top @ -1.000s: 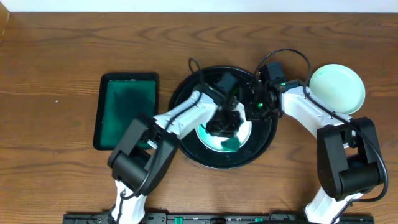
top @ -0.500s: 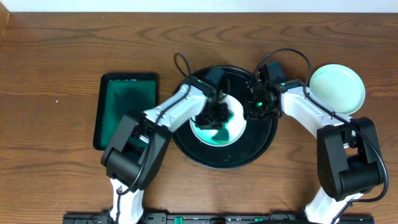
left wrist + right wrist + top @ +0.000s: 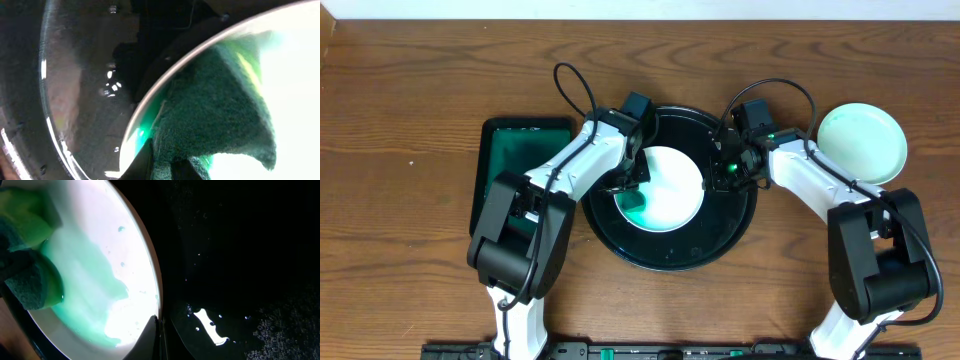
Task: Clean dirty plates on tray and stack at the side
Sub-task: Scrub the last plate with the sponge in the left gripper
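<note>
A white plate [image 3: 670,185] lies in the black tray [image 3: 720,238], with a teal smear left at its left side. My left gripper [image 3: 630,188] is shut on a dark green sponge [image 3: 634,204] and presses it on the plate's left edge; the left wrist view shows the sponge [image 3: 215,115] just inside the rim. My right gripper [image 3: 719,177] is shut on the plate's right rim; in the right wrist view its fingers [image 3: 159,335] pinch the rim beside the smear [image 3: 95,297]. A pale mint-green plate [image 3: 861,143] sits on the table at the right. A third plate is not visible.
A rectangular dark green tray [image 3: 521,175] lies on the table left of the black tray, close to my left arm. Both arms reach over the black tray from either side. Wet spots glisten on the black tray floor [image 3: 240,255].
My left gripper has swept the sponge from the plate's lower middle up and to its left edge. Most of the teal smear is gone from the centre. The right gripper has held still.
</note>
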Robot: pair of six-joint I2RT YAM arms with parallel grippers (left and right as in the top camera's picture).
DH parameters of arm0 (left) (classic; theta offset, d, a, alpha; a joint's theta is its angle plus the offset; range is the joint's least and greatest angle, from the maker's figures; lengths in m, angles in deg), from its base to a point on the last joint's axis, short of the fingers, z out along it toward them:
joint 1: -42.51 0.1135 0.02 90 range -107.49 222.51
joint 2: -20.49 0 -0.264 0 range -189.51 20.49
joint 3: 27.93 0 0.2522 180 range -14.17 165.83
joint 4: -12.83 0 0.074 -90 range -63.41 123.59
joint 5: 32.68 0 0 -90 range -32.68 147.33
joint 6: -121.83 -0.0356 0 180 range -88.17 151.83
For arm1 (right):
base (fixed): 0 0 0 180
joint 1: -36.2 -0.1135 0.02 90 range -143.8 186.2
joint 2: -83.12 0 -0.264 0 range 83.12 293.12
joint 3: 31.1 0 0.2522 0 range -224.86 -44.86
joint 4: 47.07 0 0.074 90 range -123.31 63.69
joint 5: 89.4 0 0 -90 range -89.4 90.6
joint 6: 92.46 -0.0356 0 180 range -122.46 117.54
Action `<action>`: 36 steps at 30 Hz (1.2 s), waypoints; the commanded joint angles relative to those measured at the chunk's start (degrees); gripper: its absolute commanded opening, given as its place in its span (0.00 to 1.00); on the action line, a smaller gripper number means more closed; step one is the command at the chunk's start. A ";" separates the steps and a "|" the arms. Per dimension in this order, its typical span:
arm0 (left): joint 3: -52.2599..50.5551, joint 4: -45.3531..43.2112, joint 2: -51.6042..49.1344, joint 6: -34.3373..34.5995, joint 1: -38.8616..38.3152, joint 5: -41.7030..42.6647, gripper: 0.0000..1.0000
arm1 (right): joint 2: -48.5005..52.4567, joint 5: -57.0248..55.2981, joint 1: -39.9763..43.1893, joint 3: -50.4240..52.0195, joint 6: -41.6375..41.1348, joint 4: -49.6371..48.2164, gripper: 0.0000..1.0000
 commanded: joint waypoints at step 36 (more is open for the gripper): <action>-2.62 -7.52 -8.98 -11.78 -12.37 37.40 0.07 | -0.90 -3.17 0.66 -0.26 -0.92 0.39 0.01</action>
